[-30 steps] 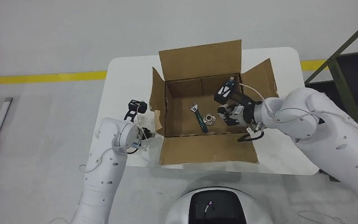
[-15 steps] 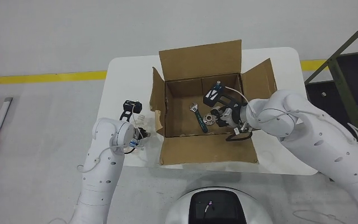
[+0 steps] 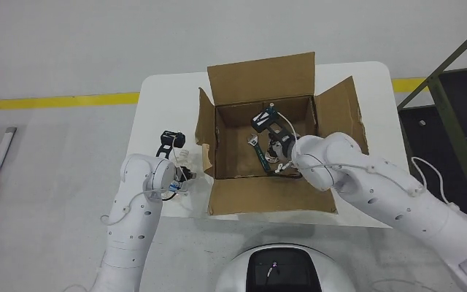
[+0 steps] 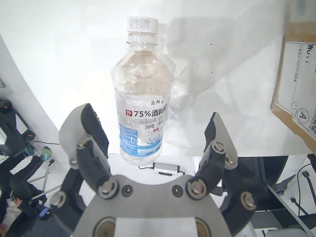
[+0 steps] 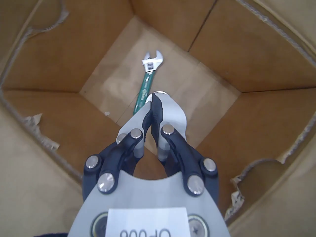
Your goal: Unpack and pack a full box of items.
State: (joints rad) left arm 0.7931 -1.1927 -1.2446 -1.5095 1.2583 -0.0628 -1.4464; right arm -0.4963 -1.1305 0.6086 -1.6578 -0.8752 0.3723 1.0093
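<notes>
Clenched pad against pad with nothing visible between them, my right gripper (image 5: 152, 104) hangs down inside the cardboard box (image 5: 61, 50), tips aimed at its floor. Just beyond those tips lies the adjustable wrench (image 5: 147, 82), flat on the cardboard. Its chrome head is farthest from me and the tail of its green handle is hidden behind my fingers, so I cannot tell whether I touch it. I judge it solid steel: stiff, heavy for its size, weighted toward the head, and slick on the bare chrome. The coated handle should be the better hold, taken across its narrow edges close to the head so it does not swing. I would have to open first, since it lies flat with little to get under. My left gripper (image 4: 153, 122) is spread wide outside the box, over the white table (image 4: 61, 25), with the clear bottle (image 4: 142, 92) in the gap between its fingers, apart from both pads. That bottle looks thin-walled and appears to hold liquid, so it would yield under a hard squeeze; the labelled waist is the place to grip.
</notes>
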